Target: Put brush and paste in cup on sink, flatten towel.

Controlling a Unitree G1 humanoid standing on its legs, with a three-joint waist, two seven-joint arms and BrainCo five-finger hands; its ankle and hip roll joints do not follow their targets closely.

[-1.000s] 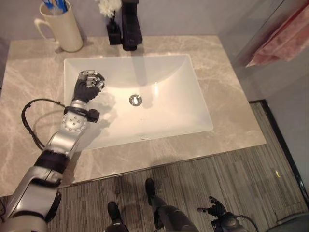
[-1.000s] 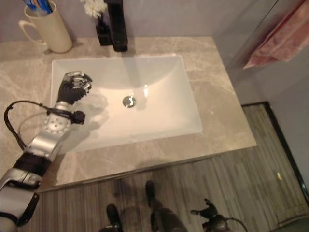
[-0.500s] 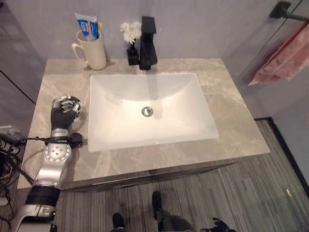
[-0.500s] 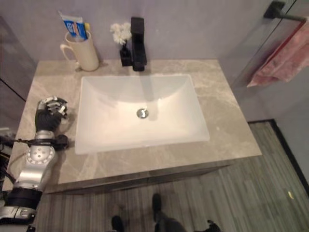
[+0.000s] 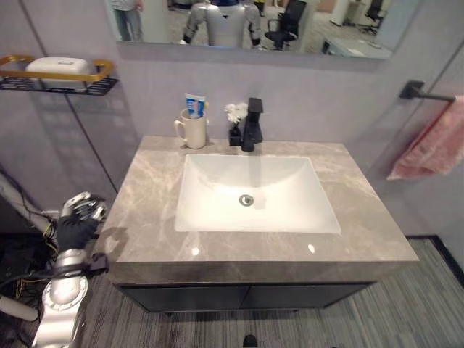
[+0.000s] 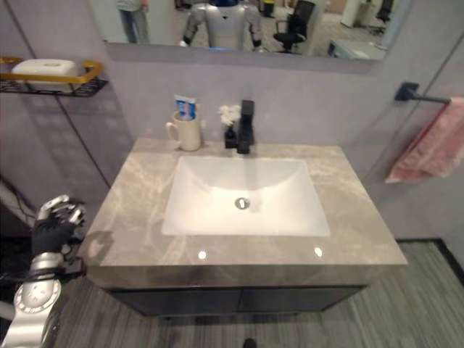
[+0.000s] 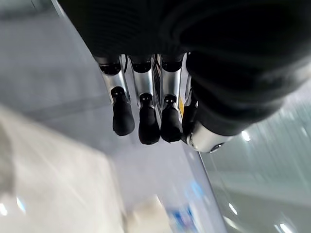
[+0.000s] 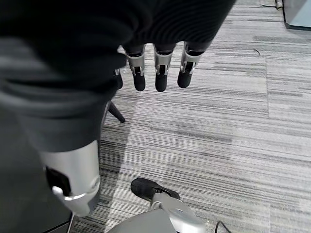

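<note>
Left eye view: a marble counter (image 5: pixel 152 210) holds a white sink (image 5: pixel 254 192), black tap (image 5: pixel 252 125), flowers (image 5: pixel 233 112) and a cup (image 5: pixel 194 132) with paste (image 5: pixel 194 105). A pink towel (image 5: pixel 431 145) hangs bunched at right. Since before, the view has pulled back, and the left hand (image 5: pixel 78 217), curled and empty, left the basin. The right hand (image 8: pixel 158 68) hangs relaxed over floor (image 8: pixel 228 126).

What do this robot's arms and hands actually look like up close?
The left robot hand has silver fingers with rounded dark tips, and a dark ribbed cover over the back of the hand and wrist. Below it, the forearm is a silver-grey shell with a round joint. The right robot hand looks the same.
</note>
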